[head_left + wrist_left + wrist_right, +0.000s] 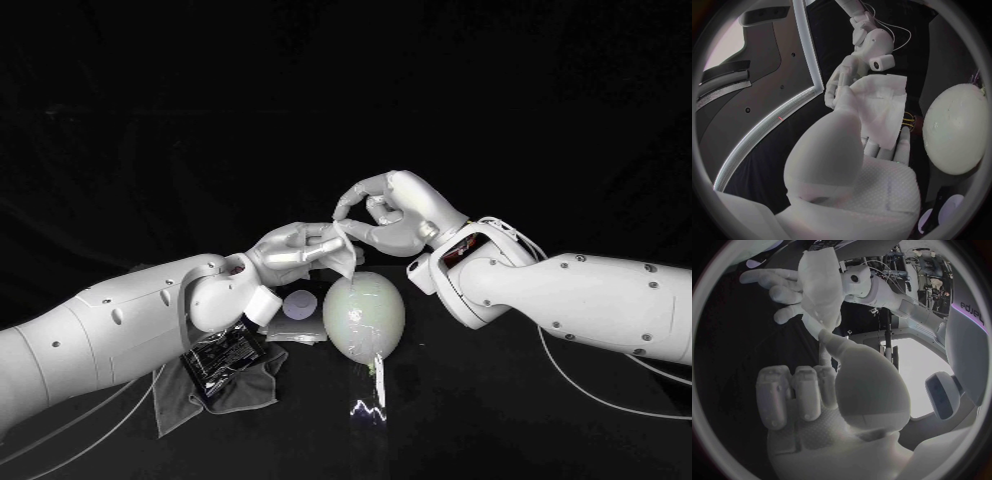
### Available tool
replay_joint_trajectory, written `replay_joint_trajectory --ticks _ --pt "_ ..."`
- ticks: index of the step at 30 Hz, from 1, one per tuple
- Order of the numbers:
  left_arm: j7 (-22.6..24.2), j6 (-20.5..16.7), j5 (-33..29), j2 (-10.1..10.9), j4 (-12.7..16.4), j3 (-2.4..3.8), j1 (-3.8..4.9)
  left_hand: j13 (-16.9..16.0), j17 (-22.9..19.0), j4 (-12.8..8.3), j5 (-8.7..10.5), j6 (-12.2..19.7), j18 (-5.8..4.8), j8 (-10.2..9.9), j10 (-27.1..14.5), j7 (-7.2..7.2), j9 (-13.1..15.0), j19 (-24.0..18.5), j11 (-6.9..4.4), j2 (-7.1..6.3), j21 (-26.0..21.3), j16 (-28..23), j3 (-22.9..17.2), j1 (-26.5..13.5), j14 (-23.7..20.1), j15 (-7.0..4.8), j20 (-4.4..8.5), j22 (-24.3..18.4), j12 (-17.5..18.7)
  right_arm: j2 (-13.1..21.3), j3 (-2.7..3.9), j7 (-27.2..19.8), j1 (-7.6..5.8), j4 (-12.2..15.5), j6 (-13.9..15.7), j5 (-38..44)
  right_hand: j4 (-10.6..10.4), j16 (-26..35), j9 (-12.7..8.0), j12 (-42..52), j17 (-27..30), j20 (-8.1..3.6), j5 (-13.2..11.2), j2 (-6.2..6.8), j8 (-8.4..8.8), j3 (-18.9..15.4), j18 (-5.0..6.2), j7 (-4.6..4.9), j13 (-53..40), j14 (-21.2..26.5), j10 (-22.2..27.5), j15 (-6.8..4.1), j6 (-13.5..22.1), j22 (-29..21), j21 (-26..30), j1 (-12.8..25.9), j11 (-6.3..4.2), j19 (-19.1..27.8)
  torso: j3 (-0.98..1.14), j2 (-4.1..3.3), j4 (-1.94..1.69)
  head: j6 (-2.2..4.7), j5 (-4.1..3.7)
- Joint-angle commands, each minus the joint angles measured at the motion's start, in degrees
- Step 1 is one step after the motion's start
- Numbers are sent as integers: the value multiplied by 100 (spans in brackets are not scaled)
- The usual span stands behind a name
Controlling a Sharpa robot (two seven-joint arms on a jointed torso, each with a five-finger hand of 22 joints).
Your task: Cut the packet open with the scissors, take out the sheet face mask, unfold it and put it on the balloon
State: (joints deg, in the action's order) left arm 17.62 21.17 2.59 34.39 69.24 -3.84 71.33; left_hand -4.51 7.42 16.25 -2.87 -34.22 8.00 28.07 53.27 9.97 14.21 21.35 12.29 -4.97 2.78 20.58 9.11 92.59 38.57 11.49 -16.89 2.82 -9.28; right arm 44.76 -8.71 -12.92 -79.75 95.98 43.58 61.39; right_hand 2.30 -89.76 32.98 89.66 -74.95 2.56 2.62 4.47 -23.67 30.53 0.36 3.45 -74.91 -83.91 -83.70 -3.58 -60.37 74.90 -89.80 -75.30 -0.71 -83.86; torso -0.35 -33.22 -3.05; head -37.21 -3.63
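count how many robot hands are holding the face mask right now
1. The left robot hand is part open around the mask close to the balloon. The right robot hand pinches the mask's upper end.

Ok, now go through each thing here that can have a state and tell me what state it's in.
Sheet face mask: out of the packet, partly folded, held up by the right hand.
Balloon: inflated, bare, no mask on it.
Packet: lying on the grey cloth; cannot tell if it is cut.
Left hand: part open around the mask.
Right hand: pinches the mask's top edge.
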Motion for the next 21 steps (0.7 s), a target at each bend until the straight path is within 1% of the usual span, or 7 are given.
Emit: replay_joint_trajectory --ticks 1,4,7,11,12,16,21 --pt "-87 -48 79 -23 -24 9 15 5 12 1 19 -54 46 20 29 514 -12 58 9 52 39 39 48 -32 59 -1 -6 7 -8 14 3 -111 1 50 -54 -15 -2 -24 9 34 -1505 -17 18 -7 -9 20 -36 -10 -1509 -609 -630 -35 -25 1510 -20 44 4 -614 3 -1 -2 2 -4" --pt "-111 -77 85 -28 -39 8 17 7 27 12 19 -88 -2 18 49 521 -22 148 9 69 56 56 92 -58 82 -7 -7 16 -14 26 4 -116 2 53 -46 -18 -2 -24 9 34 -1505 -17 18 -7 -9 20 -36 -10 -1509 -609 -630 -35 -25 1510 -20 44 4 -614 -2 4 1 2 -4" --pt "-105 -110 80 -29 -44 8 18 -7 64 5 16 -239 -38 66 180 490 -17 374 -34 156 107 118 127 -49 197 -42 -4 43 -71 39 4 -120 2 50 -46 -22 -2 -24 9 34 -1505 -17 18 -7 -9 20 -36 -10 -1509 -609 -630 -35 -25 1510 -20 44 4 -614 -3 4 2 4 -6" --pt "-29 -141 41 -30 -43 7 20 -27 119 -7 18 -684 -38 194 480 321 1 727 -171 442 185 205 122 64 423 -148 6 77 -162 52 4 -100 2 2 -99 -25 -2 -24 9 34 -1505 -17 18 -7 -9 20 -36 -10 -1509 -609 -630 -35 -25 1510 -20 44 4 -614 -2 4 -1 9 -11" --pt "-5 -142 26 -30 -41 7 20 -31 135 -3 12 -843 -17 232 574 240 5 843 -230 587 210 232 66 146 493 -187 10 89 -184 53 4 -91 2 -16 -123 -25 -2 -24 9 34 -1505 -17 18 -7 -9 20 -36 -10 -1509 -609 -630 -35 -25 1510 -20 44 4 -614 -5 5 -2 13 -13" --pt "93 -151 -20 -28 -24 7 22 3 174 27 13 -1161 39 167 773 86 -73 1201 -346 854 286 252 25 350 663 -289 8 118 -149 48 3 -53 1 -102 -230 -32 -1 -24 20 34 -1505 -16 17 -6 -18 28 -36 -10 -1509 -609 -630 -34 -14 1510 -20 51 4 -614 -5 1 -2 5 -13" --pt "163 -114 -68 -23 6 7 24 63 215 47 12 -1438 21 39 974 2 -179 1465 -415 981 324 245 94 496 823 -364 8 121 -50 24 3 5 1 -221 -406 -37 -2 -24 26 34 -1505 -16 17 -4 -22 30 -36 -10 -1509 -609 -630 -34 -8 1510 -20 57 5 -614 -6 -1 -3 2 -15"
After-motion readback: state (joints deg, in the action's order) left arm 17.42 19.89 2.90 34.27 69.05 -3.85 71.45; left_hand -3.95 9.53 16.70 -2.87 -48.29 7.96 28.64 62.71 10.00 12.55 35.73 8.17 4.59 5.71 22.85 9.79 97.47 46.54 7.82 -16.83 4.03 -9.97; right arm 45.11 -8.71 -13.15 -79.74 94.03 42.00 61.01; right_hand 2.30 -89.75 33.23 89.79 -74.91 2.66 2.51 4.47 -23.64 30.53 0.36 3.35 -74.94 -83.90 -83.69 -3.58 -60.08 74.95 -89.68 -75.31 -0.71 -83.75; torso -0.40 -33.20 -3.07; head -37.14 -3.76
